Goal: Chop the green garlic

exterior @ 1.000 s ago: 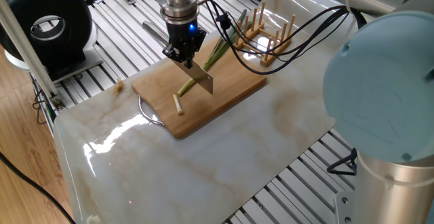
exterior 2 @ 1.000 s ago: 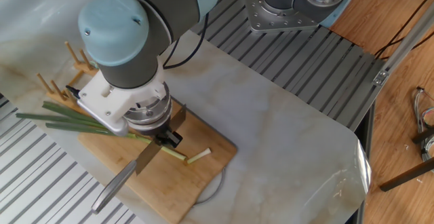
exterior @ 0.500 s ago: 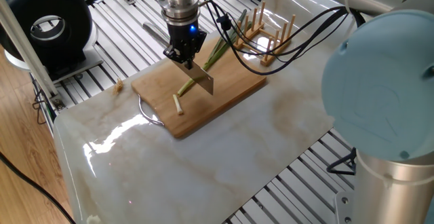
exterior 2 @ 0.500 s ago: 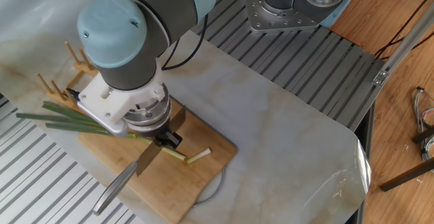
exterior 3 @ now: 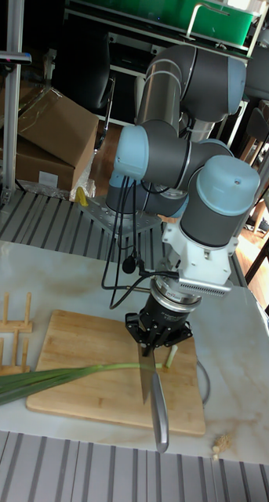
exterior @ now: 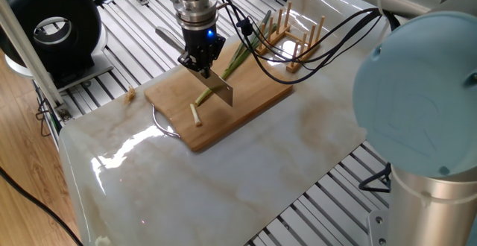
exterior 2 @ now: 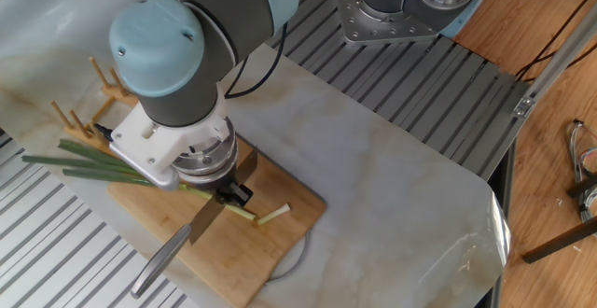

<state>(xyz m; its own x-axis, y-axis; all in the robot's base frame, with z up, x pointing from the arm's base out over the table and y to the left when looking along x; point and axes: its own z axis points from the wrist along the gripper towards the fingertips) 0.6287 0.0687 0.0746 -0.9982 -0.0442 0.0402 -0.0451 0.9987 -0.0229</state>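
While the jaws [exterior: 202, 65] clamp the knife [exterior: 220, 89] partway along the blade, they're nearly closed, only the knife's thickness between them. Blade points down and out from the grip; handle [exterior 2: 159, 260] sticks out the opposite side, over the board's edge. In the tall fixed view the blade [exterior 3: 145, 380] stands edge-down, crossing the garlic [exterior 3: 67, 376] at its pale end. Can't tell if the edge is touching the stalk or just above it.

Garlic lies across the board [exterior: 246, 110]: pale end near the middle under the blade, dark leaves [exterior 2: 75, 164] running off the board's far edge toward the peg rack [exterior: 292, 39]. One short cut piece [exterior: 194, 114] lies on the board just beyond the blade, apart from the main stalk; same piece in the other fixed view [exterior 2: 273, 216].

Board sits on the marble surface [exterior: 223, 186].
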